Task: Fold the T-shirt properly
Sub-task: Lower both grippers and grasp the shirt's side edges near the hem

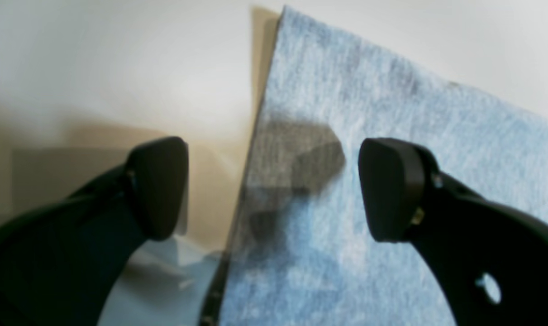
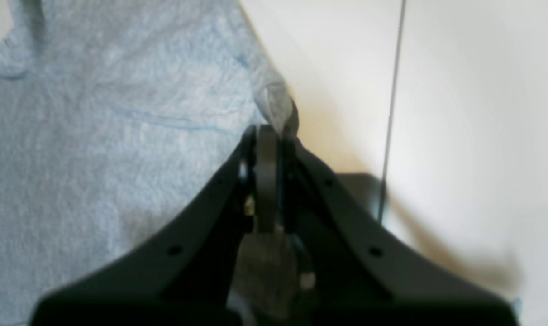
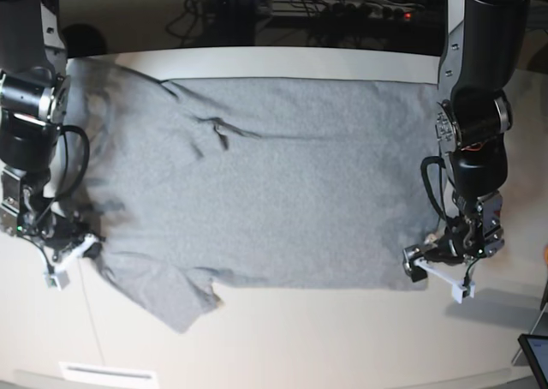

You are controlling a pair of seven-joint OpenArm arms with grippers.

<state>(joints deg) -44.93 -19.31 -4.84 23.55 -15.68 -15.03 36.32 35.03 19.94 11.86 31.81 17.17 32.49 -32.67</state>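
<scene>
At the lower left of the base view, the right claw [image 3: 75, 245] is seen clamped tight on a pinch of fabric at the edge of the T-shirt [image 3: 282, 175]. The grey T-shirt is spread flat across the middle of the pale tabletop [image 3: 342, 338], one sleeve trailing toward the lower left. At the lower right, the left claw [image 3: 425, 265] is held wide open astride the garment's corner edge, gripping nothing.

Room light even, moderately bright over table [image 3: 282, 338]. Both wrist views soft, out of focus; T-shirt [image 1: 369, 181] tinted blue there, grey from base. Left gripper [image 1: 274, 185] fingers throw dark shadow on cloth. Table glares pale, washed out.
</scene>
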